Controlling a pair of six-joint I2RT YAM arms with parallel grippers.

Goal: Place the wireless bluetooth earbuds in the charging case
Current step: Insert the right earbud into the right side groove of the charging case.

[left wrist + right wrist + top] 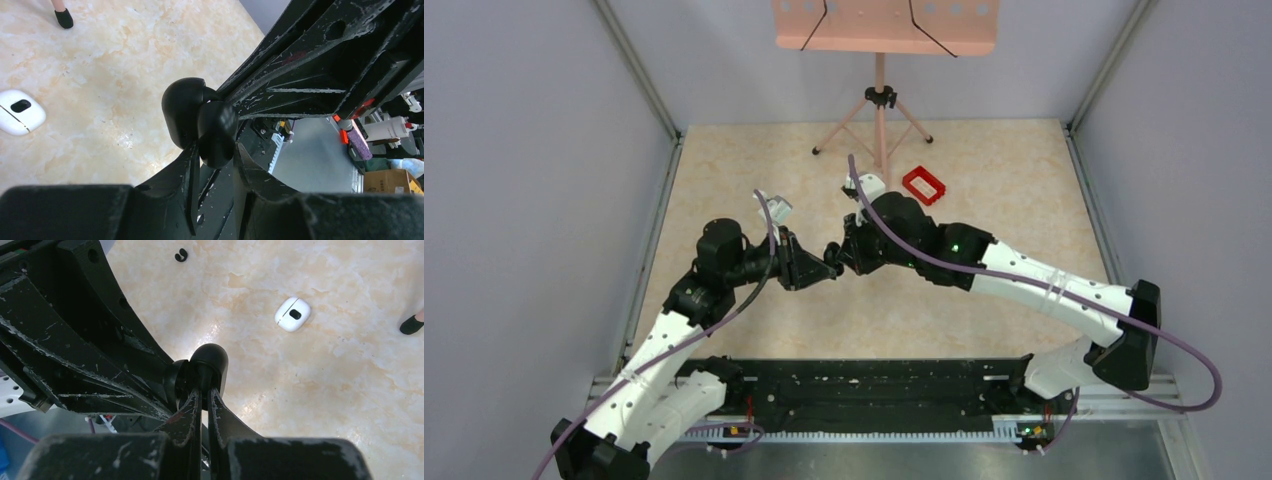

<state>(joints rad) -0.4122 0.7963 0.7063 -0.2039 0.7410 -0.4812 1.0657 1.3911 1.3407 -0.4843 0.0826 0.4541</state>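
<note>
Left wrist view: a white rounded-square object (20, 111) lies on the worktop (115, 65), well off to the left of the left hand (216, 150). That hand is closed almost fully, and the charging case (217, 131) is clamped between its two fingers and held up off the worktop. A second black rounded part sits against the case on its left. It may be the lid swung open, but the case's inside faces away, so I cannot tell.

Right wrist view: the one loose earbud (181, 256) lies on the worktop, far beyond the right hand (204, 390) and to its left, touching nothing. The right hand is closed tight, fingertip to fingertip with the left hand, and seems to nip a thin edge of the case's rounded top. I cannot tell whether that edge is the lid.

My reading is that the task is at an early stage. The case is lifted and shared between both hands, probably to be opened or steadied, and no earbud can be seen seated in it. Only one bud is in sight; the other is hidden or missing from these views. What remains is to free a hand, pick up the loose bud and set it into its socket.
</note>
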